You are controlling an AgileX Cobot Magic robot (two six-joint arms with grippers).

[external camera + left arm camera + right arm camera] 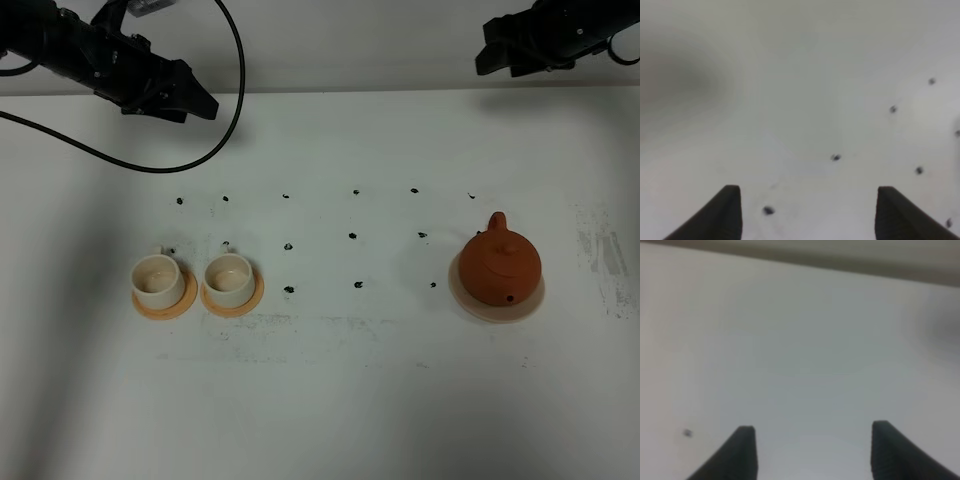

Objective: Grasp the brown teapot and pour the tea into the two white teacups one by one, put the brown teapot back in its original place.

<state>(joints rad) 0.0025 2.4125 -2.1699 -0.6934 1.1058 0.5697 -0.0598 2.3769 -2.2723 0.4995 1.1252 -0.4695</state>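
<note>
The brown teapot (pixel 500 264) stands on its pale beige saucer (pixel 471 301) at the right of the table, lid on. The two white teacups (pixel 157 279) (pixel 229 277) stand side by side on orange saucers at the left. My left gripper (pixel 195 105) hovers at the far left, well behind the cups; in the left wrist view it (pixel 807 212) is open and empty over bare table. My right gripper (pixel 487 55) hovers at the far right, behind the teapot; in the right wrist view it (pixel 812 452) is open and empty.
A grid of small black dots (pixel 353 237) marks the white table (pixel 340 400) between cups and teapot. A black cable (pixel 232 110) loops from the left arm over the far left. Scuff marks (pixel 605 255) lie near the right edge.
</note>
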